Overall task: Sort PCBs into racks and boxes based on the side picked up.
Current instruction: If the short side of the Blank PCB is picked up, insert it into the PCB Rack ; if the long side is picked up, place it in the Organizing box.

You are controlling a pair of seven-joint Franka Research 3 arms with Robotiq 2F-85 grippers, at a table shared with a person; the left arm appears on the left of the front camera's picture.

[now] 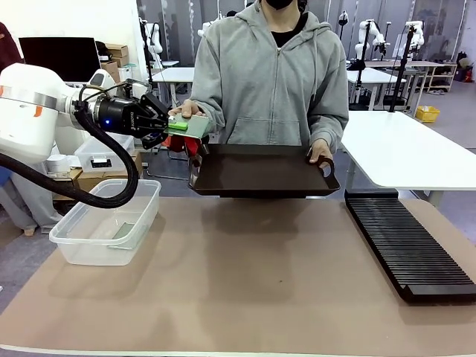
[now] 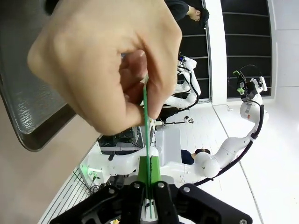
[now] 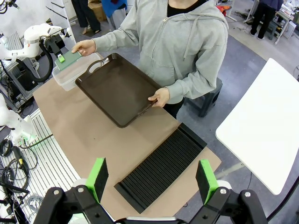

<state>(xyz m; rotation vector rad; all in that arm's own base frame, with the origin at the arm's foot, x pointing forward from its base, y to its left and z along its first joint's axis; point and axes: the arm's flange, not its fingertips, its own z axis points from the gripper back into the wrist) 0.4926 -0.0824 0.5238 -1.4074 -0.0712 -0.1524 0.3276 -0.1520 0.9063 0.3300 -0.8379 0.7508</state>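
- The right gripper hangs high over the near edge of the table, its jaws wide apart and holding nothing.
- The rack lies on the right of the table, its long axis running near to far. I see no board in its slots.
- The clear box sits at the left. 1 flat greenish piece lies on its floor, probably the first PCB, though through the plastic I cannot be sure.
- Beyond the box, the left gripper is clamped on the left edge of the other PCB, up in the air to the left of the tray.
- That board lies roughly level, faces up and down. It is square, so no long axis stands out, and its span from gripper to hand runs left to right.
- The person's hand pinches the opposite edge, so both hold it.
- Farthest, the person's other hand holds the dark tray, bare of boards.
- My reading is that about 1 of 2 boards is sorted. Left to do: the hand lets go, then this board goes to rack or box.
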